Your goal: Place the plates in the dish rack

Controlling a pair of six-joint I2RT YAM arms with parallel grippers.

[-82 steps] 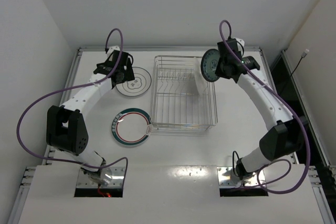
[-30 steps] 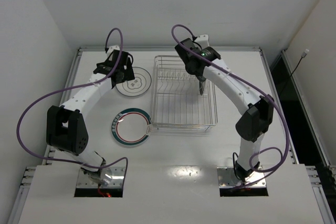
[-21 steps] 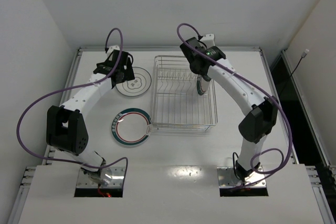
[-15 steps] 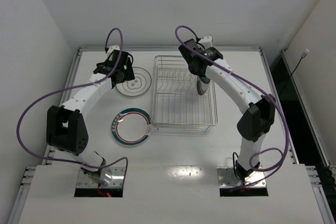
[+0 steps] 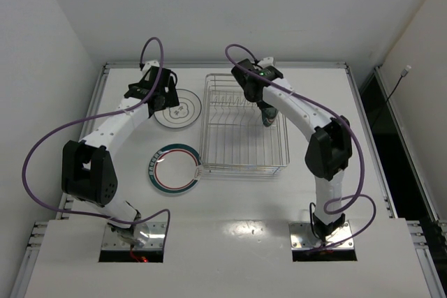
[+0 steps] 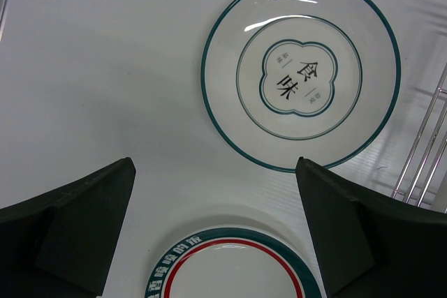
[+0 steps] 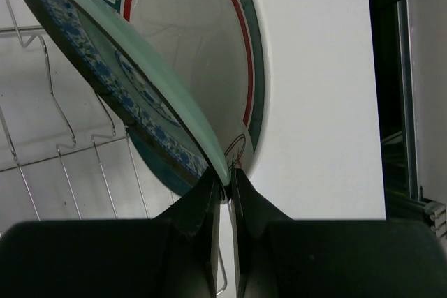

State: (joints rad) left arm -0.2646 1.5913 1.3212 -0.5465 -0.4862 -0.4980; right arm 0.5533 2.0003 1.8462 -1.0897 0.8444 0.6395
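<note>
Now my right gripper (image 7: 225, 176) is clenched on the rim of the blue plate (image 7: 119, 82), which slants up and away from its fingertips over the rack (image 5: 241, 167) wires, with a red-ringed plate (image 7: 209, 40) just behind. My left gripper (image 6: 215, 186) hangs released above the table (image 6: 105, 68), a teal-rimmed plate (image 6: 300, 75) ahead of its fingers and a green-rimmed plate (image 6: 230, 270) between them.

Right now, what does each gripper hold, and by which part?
The right gripper pinches the teal-blue patterned plate by its rim; the left gripper holds nothing.
</note>
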